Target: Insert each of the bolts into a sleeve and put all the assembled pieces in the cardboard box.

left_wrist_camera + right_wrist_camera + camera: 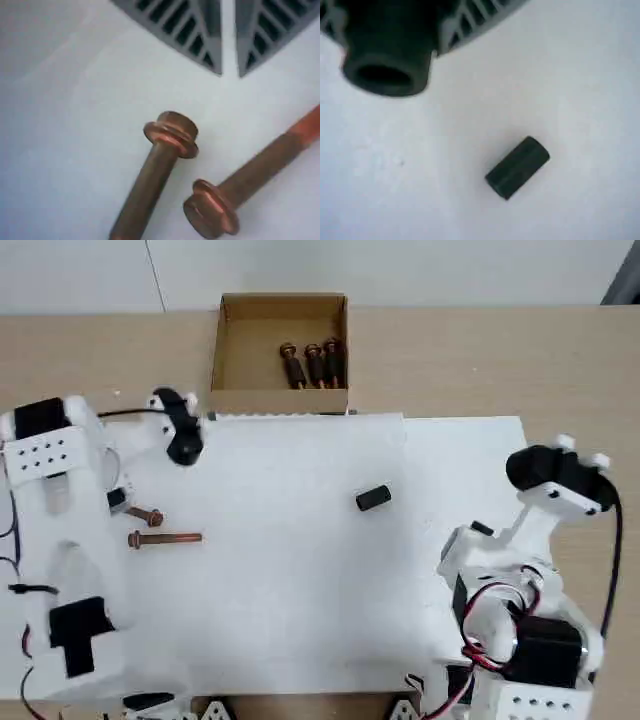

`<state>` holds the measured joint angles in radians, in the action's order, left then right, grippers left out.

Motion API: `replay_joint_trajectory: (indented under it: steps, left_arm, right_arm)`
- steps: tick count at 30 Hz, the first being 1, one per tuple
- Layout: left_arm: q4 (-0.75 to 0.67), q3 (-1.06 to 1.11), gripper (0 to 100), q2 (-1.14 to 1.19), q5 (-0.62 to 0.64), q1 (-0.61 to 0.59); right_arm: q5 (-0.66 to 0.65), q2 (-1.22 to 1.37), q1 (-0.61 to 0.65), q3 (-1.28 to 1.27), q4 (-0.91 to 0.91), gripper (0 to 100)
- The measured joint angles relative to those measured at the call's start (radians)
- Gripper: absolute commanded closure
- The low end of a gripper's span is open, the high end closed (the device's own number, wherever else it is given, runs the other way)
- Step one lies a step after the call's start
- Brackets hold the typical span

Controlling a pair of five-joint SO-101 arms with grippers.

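The left gripper (229, 45) hangs just above the white mat (300, 590). Its two grey fingers (195, 35) are only a thin crack apart. They hold nothing and touch nothing. The edge of the left wrist view cuts them off, so only their tips can be seen.

The right gripper (395, 25) is squeezed tight on a black sleeve, the held sleeve (385, 65). The round hole of this sleeve faces the camera. Its back end is hidden between the fingers, and most of the gripper is cut off by the edge.

In the high view two bolts lie at the middle left of the frame, on the mat. The upper bolt (148, 515) looks short because its far end goes under a part of the left arm. The lower bolt (165, 538) lies flat just below it. In the left wrist view their heads are close together but not touching, and both shafts run off the edge.

The loose sleeve (373, 498) lies on its side near the middle of the frame, well apart from the bolts.

The cardboard box (228, 340) sits at the top middle, on the table (450, 360). Three assembled pieces (312, 364) lie side by side in its right half.
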<state>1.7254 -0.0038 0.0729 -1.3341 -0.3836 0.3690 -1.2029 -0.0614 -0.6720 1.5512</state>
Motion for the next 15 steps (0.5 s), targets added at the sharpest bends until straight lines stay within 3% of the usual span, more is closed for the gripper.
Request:
replay_joint_trajectory:
  steps: [15]
  left_arm:
    - [-0.267, 0.000, 98, 0.192, -0.029, -0.005]
  right_arm:
    - [0.000, 0.000, 0.000, -0.054, -0.104, 99.6]
